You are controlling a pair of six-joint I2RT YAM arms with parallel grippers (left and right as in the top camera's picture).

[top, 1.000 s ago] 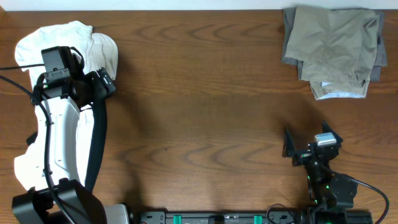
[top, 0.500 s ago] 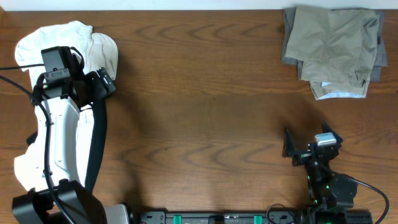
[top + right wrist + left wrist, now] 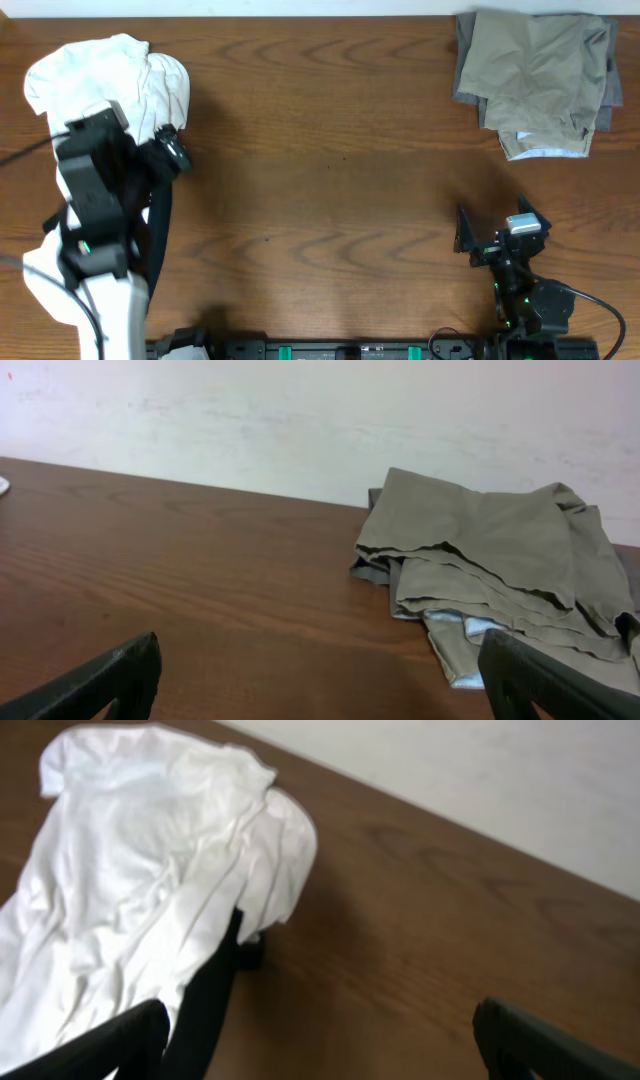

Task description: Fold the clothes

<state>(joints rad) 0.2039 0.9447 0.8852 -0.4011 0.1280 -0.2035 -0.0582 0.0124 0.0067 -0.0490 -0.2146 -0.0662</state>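
Observation:
The khaki shorts [image 3: 535, 75] lie folded and wrinkled at the table's far right corner, with pale blue lining showing at the near edge. They also show in the right wrist view [image 3: 490, 550], ahead and to the right. My right gripper [image 3: 495, 238] [image 3: 325, 690] is open and empty, well above bare wood well in front of the shorts. My left gripper [image 3: 150, 152] [image 3: 320, 1055] is open and empty at the far left of the table, far from the shorts. Its left finger is over the edge of a white T-shirt [image 3: 110, 75].
Darker grey shorts [image 3: 610, 100] lie under the khaki ones, with only their edges showing. The crumpled white T-shirt [image 3: 130, 890] covers the far left corner, with a dark strip [image 3: 215, 990] along its near right edge. A white wall stands behind the table.
My left arm has risen and turned slightly, still over the white T-shirt. The right arm and the shorts have not moved.

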